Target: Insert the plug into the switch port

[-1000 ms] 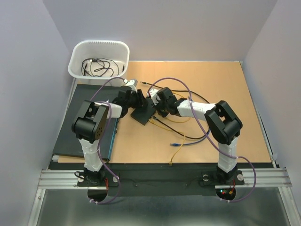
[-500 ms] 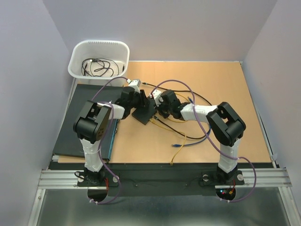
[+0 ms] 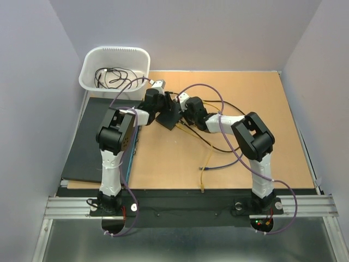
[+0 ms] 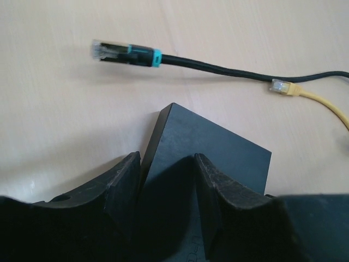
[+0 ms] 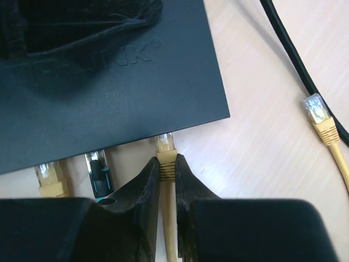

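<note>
Black switch (image 5: 109, 71) fills upper left of right wrist view, port row along its lower edge. Right gripper (image 5: 167, 166) is narrow, pinching yellow plug (image 5: 165, 143) just behind its clear head, cable trailing down-frame btwn the fingers. Gripping that far fwd prob. makes the head stiff & aimed square at the edge. Head tip touches the edge. Port itself is hidden under the lip, so can't tell if it's clicked home.

Left gripper (image 4: 166, 164) is closed down on switch's corner end in left wrist view, a finger each side. Looks like a brace so the push doesn't slide the box on the worktop (image 4: 54, 109).

Room: tight at left of plug, where a teal-banded plug (image 5: 98, 169) & another yellow one (image 5: 50, 176) sit in the row. Open at right, past switch's corner. Loose yellow plug (image 5: 318, 112) & black cable (image 5: 294, 60) lie at right of frame, apart from the fingers. Next push should prob. go straight up-frame, no sideways drift.
</note>
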`<state>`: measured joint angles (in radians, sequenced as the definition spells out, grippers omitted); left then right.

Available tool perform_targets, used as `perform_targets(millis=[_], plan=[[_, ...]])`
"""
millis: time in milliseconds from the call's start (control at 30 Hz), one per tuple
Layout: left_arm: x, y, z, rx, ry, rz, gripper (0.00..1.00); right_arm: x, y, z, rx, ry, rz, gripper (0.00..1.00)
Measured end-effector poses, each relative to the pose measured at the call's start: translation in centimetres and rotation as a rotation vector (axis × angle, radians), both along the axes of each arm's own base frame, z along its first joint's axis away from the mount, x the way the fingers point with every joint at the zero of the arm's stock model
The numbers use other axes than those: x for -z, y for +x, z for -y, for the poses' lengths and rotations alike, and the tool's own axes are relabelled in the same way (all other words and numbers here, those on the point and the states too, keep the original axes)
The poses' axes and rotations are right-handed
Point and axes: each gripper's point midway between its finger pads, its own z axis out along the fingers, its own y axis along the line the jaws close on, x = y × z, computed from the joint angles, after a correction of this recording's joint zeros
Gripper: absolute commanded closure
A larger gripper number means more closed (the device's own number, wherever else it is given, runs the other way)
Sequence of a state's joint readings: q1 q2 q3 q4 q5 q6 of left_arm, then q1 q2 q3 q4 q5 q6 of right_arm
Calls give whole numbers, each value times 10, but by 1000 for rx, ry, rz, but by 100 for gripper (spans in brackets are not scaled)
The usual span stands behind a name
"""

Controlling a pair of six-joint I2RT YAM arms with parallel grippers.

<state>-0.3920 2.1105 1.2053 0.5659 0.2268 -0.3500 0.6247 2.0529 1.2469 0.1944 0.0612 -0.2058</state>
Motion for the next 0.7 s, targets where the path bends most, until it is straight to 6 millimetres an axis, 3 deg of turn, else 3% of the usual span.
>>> perform_targets(millis=[200, 233, 267, 333, 467, 633, 700], plan=[[-1, 37, -1, -11, -33, 36, 53, -3, 50, 4, 106, -23, 64, 97], [-1, 39, -2, -20, -31, 42, 53, -4, 55, 4, 115, -28, 71, 92], [-2, 40, -3, -25, -29, 43, 52, -3, 59, 6, 124, -38, 72, 80], [-1, 40, -4, -31, -28, 42, 49, -3, 60, 7, 134, -43, 76, 61], [-1, 29, 0, -11, -50, 13, 42, -6, 61, 13, 168, -38, 101, 36], [0, 9, 11, 46, -70, -53, 40, -11, 43, 33, 185, -54, 90, 21], [1, 1, 18, 74, -80, -79, 39, -15, 25, 41, 187, -50, 68, 20]])
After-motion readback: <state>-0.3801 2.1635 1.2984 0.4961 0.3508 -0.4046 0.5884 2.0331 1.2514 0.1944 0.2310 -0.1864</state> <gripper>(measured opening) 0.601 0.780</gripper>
